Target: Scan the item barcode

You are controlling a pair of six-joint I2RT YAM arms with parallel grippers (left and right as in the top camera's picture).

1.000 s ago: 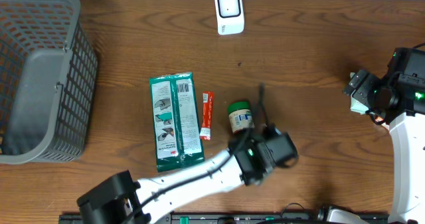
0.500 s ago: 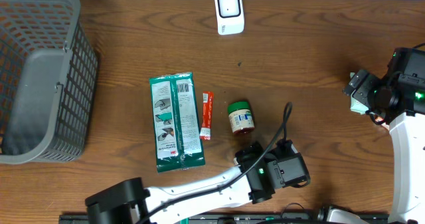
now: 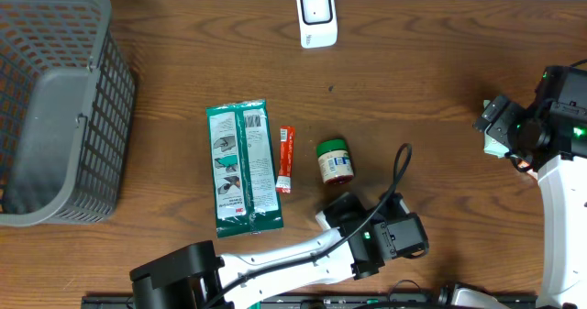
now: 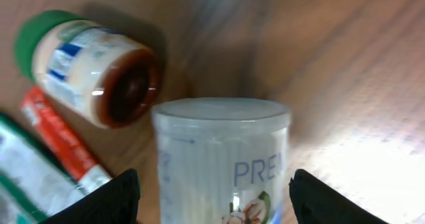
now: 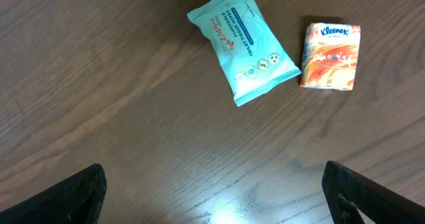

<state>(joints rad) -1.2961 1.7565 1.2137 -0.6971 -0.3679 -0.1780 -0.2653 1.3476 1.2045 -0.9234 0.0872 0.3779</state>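
Note:
In the left wrist view a clear round tub (image 4: pixel 222 161) with blue "PRE" lettering and a flower print fills the space between my left gripper's (image 4: pixel 214 184) jaws, which are shut on its sides. Overhead, that gripper (image 3: pixel 350 223) sits near the table's front edge and the tub's white end (image 3: pixel 332 214) pokes out toward the jar. The white barcode scanner (image 3: pixel 315 16) stands at the far edge. My right gripper (image 3: pixel 496 126) hangs wide open at the right, holding nothing (image 5: pixel 212 191).
A green-lidded jar (image 3: pixel 335 160) (image 4: pixel 86 64) lies just beyond the tub, beside a red sachet (image 3: pixel 285 159) and a green pack (image 3: pixel 241 167). A grey basket (image 3: pixel 55 98) stands far left. Under the right wrist lie a teal wipes pack (image 5: pixel 242 44) and a Kleenex pack (image 5: pixel 331 56).
The left gripper has pulled back from beside the jar toward the front edge, carrying the tub, and turned slightly. The right arm has not moved.

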